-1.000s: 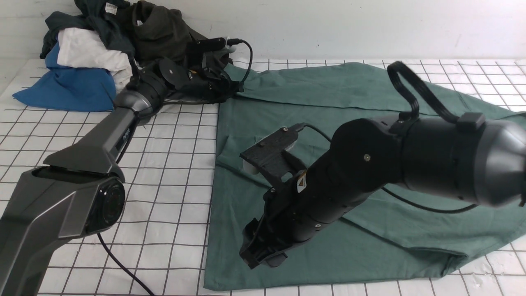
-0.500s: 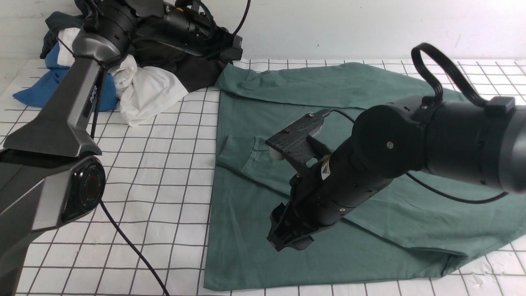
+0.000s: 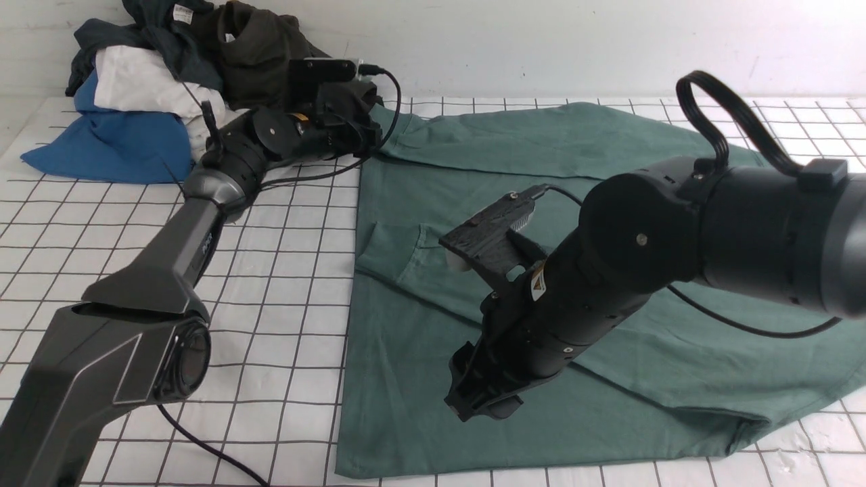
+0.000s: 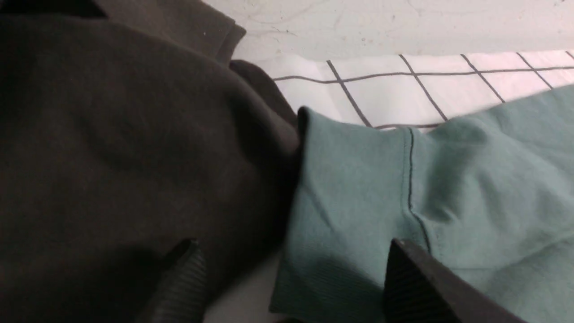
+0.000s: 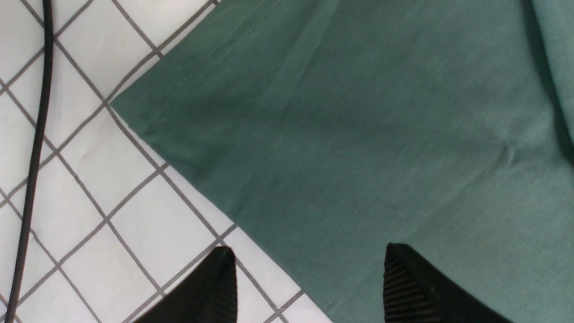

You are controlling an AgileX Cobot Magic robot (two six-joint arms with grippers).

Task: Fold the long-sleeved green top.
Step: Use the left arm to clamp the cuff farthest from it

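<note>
across the gridded table (image 3: 284, 284) the green long-sleeved top (image 3: 541, 169) lies spread, its sleeve cuff (image 4: 350, 188) touching the dark garment (image 4: 134, 134). left gripper (image 4: 293, 244) hangs apart over that cuff, right gripper (image 5: 309, 251) apart by the hem corner (image 5: 134, 112). best to pinch green cloth only.

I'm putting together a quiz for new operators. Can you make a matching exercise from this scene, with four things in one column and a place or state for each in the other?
Things:
1. left gripper
2. right gripper
3. blue garment
4. green top

Places or states:
A. lies across the grid table
B. open, over the top's near side edge
C. open, over the sleeve cuff, beside a dark garment
D. in the pile at far left

Pairs: 1-C, 2-B, 3-D, 4-A
</note>
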